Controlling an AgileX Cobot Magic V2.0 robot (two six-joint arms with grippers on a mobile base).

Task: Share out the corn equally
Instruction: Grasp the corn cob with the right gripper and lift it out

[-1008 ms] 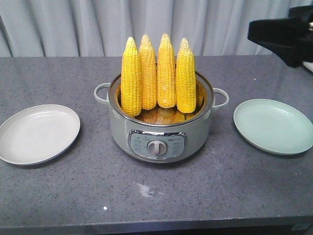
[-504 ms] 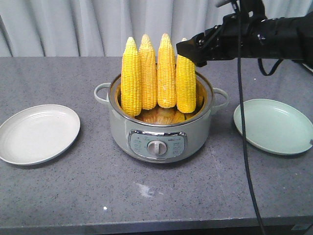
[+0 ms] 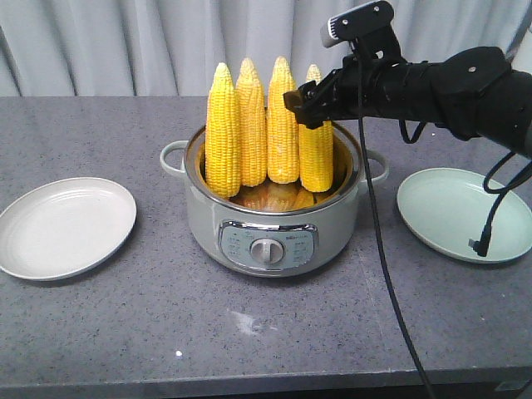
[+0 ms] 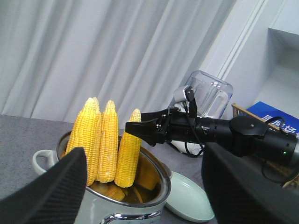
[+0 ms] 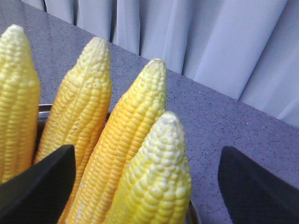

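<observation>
four corn cobs (image 3: pixel 268 125) stand upright, tips up, in the pot (image 3: pixel 266 229). the right gripper (image 3: pixel 309 106) is spread apart, straddling the top of the rightmost cob (image 3: pixel 316 158) without clamping it. the left gripper (image 4: pixel 145 186) is spread wide, holding nothing.

Four yellow corn cobs (image 3: pixel 283 125) upright in pot (image 3: pixel 204 224)

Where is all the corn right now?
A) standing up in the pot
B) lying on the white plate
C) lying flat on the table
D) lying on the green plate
A: all four corn cobs stand upright, tips up, inside the pot.
</observation>
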